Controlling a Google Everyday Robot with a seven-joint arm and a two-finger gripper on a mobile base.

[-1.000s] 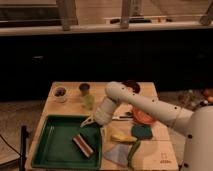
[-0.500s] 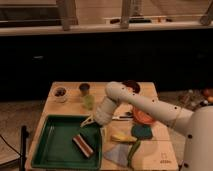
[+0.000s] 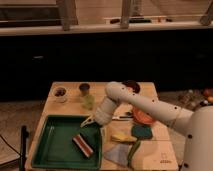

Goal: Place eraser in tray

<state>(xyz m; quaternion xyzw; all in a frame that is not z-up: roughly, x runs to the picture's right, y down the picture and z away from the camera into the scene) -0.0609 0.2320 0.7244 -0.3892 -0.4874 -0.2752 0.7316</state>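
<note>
The eraser (image 3: 83,145), a small dark brown block with a red stripe and pale edge, lies inside the green tray (image 3: 50,147) toward its right side. The tray fills the front left of the wooden table. My gripper (image 3: 88,121) hangs at the end of the white arm over the tray's back right corner, a little above and behind the eraser and apart from it. It holds nothing that I can see.
A yellow wedge (image 3: 121,137), a dark teal piece (image 3: 142,132) and a pale blue cloth (image 3: 117,154) lie right of the tray. An orange-red plate (image 3: 142,116) sits at mid right. A small bowl (image 3: 60,93), a dark cup (image 3: 84,89) and a green cup (image 3: 88,101) stand behind.
</note>
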